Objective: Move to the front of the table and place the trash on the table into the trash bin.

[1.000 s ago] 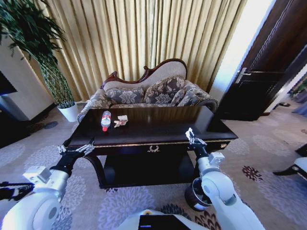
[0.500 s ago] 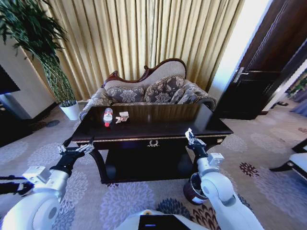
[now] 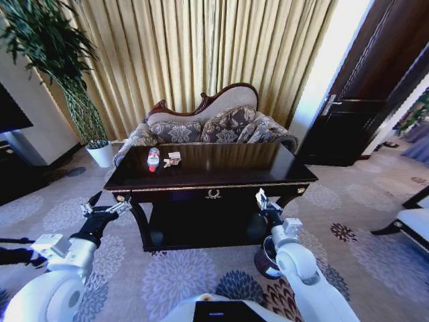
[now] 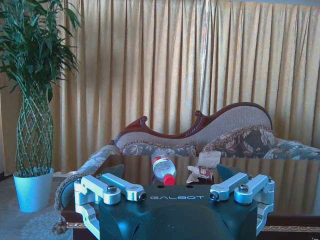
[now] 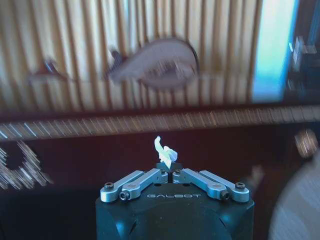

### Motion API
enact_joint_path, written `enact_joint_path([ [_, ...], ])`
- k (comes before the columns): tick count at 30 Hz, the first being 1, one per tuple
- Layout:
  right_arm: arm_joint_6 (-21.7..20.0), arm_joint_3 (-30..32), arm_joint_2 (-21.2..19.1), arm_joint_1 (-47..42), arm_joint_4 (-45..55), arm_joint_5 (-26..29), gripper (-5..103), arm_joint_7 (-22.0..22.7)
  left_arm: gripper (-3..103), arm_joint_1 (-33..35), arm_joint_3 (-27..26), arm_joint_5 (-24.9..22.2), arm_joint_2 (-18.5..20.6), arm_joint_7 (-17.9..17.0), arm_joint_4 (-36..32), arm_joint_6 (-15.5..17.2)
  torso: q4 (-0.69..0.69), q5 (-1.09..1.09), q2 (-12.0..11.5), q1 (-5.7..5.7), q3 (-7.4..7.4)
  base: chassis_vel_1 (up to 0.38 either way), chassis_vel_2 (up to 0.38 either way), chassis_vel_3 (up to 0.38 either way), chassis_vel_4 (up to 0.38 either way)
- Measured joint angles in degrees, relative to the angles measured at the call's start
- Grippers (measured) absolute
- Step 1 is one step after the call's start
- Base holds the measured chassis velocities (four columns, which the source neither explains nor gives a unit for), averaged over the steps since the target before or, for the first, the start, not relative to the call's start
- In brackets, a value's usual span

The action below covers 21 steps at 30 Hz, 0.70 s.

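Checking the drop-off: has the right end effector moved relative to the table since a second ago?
Yes. The right end effector, shut on a tissue wad, dropped below the table edge.

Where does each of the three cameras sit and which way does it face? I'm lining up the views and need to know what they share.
Head view: on the robot's head, looking forward and down at the table; both arms show, left gripper and right gripper.
Left wrist view: on the left wrist, facing across the tabletop at the bottle, wrapper and sofa; its open fingers show.
Right wrist view: on the right wrist, facing the table's front; its gripper, shut on a tissue.
All share the table and sofa.
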Motion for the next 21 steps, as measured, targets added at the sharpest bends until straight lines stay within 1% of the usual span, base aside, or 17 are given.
enact_joint_path([
  [2,0.0,0.4,0.1,1.3,-8.5,-0.4,0,0.7,100,-0.1,-0.1,-0.4,-0.1,0.0,0.0,-0.2,-0.01,0.00,0.0,-0.01,0.00,0.000,0.000,0.000,0.000],
  [3,0.0,0.4,0.1,1.3,-8.5,-0.4,0,0.7,100,-0.1,-0.1,-0.4,-0.1,0.0,0.0,-0.2,-0.01,0.00,0.0,-0.01,0.00,0.000,0.000,0.000,0.000],
  [5,0.5,0.6,0.0,3.6,-17.0,-0.8,0,1.1,100,-0.2,-0.1,-0.4,-0.3,0.0,0.0,-0.7,-0.01,0.00,0.0,-0.02,-0.01,0.000,0.000,0.000,0.000],
  [6,0.5,0.6,0.0,3.6,-17.0,-0.8,0,1.1,100,-0.2,-0.1,-0.4,-0.3,0.0,0.0,-0.7,-0.01,0.00,0.0,-0.02,-0.01,0.000,0.000,0.000,0.000],
  [7,1.0,0.6,0.0,4.2,-19.0,-1.1,0,1.1,100,-0.2,-0.1,-0.4,-0.3,0.0,0.0,-0.8,0.00,0.00,0.0,-0.02,-0.01,0.000,0.000,0.000,0.000],
  [10,2.9,0.8,0.0,8.4,-32.7,-3.4,0,0.2,100,0.0,0.1,-0.5,-0.9,0.1,0.0,-1.1,0.00,0.00,0.0,-0.02,-0.01,0.000,0.000,0.000,0.000],
  [12,2.9,0.7,0.0,9.0,-34.5,-3.6,0,0.1,100,0.0,0.1,-0.5,-1.0,0.1,0.0,-1.1,-0.01,0.00,0.0,-0.02,-0.01,0.000,0.000,0.000,0.000],
  [13,3.0,0.3,-0.1,11.2,-39.7,-3.7,0,0.0,100,0.1,0.3,-0.5,-1.1,0.1,0.0,-1.1,-0.01,0.01,0.0,-0.02,-0.01,0.000,0.000,0.000,0.000],
  [14,3.0,0.1,-0.1,12.2,-41.9,-3.8,0,0.0,100,0.0,0.4,-0.5,-1.1,0.1,0.0,-1.1,-0.01,0.01,0.0,-0.02,-0.01,0.000,0.000,0.000,0.000],
  [15,3.0,0.1,-0.1,12.2,-41.9,-3.8,0,0.0,100,0.0,0.4,-0.5,-1.1,0.1,0.0,-1.1,-0.01,0.01,0.0,-0.02,-0.01,0.000,0.000,0.000,0.000],
  [18,3.9,-0.9,-0.3,17.3,-52.5,-5.1,0,0.0,100,-0.2,0.3,-0.6,-0.8,0.2,0.0,-1.1,-0.01,0.00,0.0,-0.02,-0.01,0.000,0.000,0.000,0.000],
  [19,3.9,-0.9,-0.3,17.3,-52.5,-5.1,0,0.0,100,-0.2,0.3,-0.6,-0.8,0.2,0.0,-1.1,-0.01,0.00,0.0,-0.02,-0.01,0.000,0.000,0.000,0.000],
  [21,4.9,-1.5,-0.4,21.0,-58.0,-6.5,0,0.0,100,-0.1,0.2,-0.6,-0.7,0.2,0.0,-1.2,-0.03,0.01,0.0,-0.02,-0.01,0.000,0.000,0.000,0.000],
])
